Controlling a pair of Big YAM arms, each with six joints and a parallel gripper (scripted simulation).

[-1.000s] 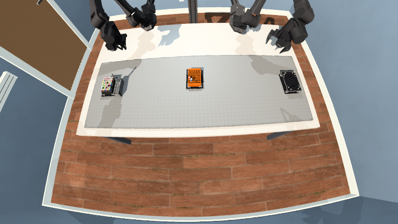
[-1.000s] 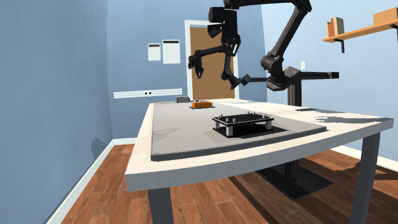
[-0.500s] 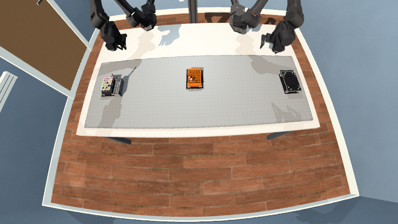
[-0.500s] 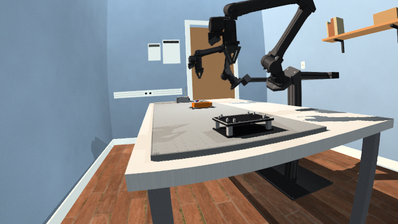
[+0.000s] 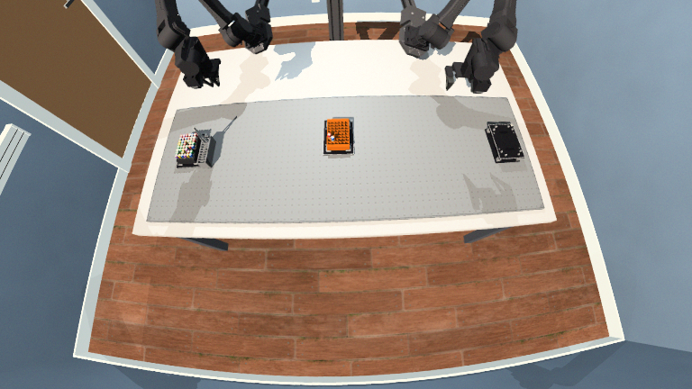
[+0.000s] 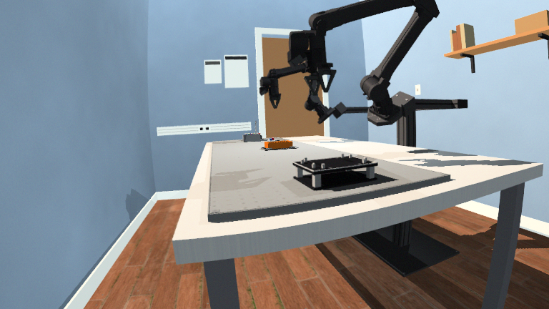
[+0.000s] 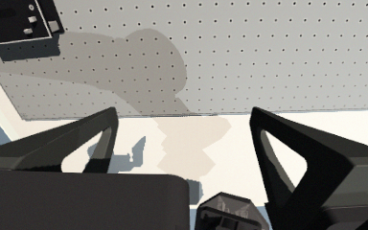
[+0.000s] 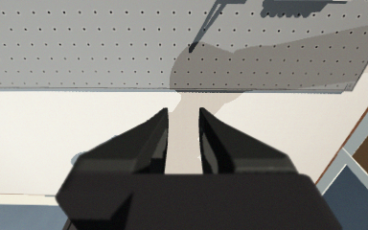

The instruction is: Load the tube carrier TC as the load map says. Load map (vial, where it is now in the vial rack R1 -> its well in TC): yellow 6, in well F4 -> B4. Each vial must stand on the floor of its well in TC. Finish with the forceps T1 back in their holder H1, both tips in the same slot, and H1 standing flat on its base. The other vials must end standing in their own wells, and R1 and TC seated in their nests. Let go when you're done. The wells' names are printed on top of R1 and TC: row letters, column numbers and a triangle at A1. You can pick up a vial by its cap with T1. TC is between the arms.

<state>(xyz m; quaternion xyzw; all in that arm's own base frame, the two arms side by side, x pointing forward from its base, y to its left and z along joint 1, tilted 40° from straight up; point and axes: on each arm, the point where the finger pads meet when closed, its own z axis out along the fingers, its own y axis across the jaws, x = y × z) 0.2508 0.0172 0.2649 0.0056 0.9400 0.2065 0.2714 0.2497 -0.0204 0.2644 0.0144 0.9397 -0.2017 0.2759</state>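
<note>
The forceps (image 5: pixel 202 134), probably light, springy and best gripped high on the handle, stand beside the vial rack (image 5: pixel 196 149); right hand (image 5: pixel 213 78) (image 8: pixel 183 111) narrow and holding nothing, left hand (image 5: pixel 455 85) (image 7: pixel 184 111) wide.
</note>
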